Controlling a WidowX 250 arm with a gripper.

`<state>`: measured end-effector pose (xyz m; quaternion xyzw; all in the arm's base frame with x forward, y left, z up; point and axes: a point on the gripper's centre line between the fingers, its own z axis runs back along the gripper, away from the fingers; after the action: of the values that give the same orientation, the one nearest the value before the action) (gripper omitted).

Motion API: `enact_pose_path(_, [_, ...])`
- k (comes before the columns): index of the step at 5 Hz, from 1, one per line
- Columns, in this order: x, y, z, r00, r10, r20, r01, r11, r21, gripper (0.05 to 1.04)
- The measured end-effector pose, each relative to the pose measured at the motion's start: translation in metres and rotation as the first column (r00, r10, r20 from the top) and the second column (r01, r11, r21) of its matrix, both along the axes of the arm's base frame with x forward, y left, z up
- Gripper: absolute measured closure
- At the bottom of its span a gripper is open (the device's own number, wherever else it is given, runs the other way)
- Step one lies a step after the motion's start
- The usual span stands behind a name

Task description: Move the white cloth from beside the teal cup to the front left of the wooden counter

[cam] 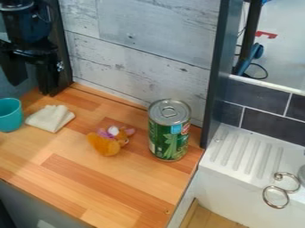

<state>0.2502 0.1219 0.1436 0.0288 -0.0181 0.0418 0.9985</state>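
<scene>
The black gripper hangs at the upper left, its two fingers apart with nothing between them. Below it to the left stands a teal cup, partly cut off by the view's edge. A folded cream cloth lies just right of the cup, below the gripper. Near the middle of the wooden counter is a small orange plush toy with pink and white parts. A green can with a silver lid stands upright to the toy's right.
Behind the counter rises a whitish plank wall. A dark upright post stands right of the can. Farther right are a white ridged drainboard and a curled metal piece. The counter's front edge runs across the lower left.
</scene>
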Motion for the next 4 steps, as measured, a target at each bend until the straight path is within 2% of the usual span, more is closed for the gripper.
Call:
enact_pose_path(1, [0.000,-0.001,-0.007,1.000,-0.001,-0.022,0.001,1.000,-0.014,0.079])
enact_pose_path(2, [0.019,0.005,-0.014,1.000,-0.019,-0.012,0.018,0.999,-0.042,0.079])
enact_pose_path(3, [0.042,0.029,-0.029,1.000,0.012,-0.007,-0.012,0.999,-0.030,0.079])
enact_pose_path(4, [0.060,0.039,-0.048,1.000,-0.008,-0.016,0.008,1.000,-0.029,0.079])
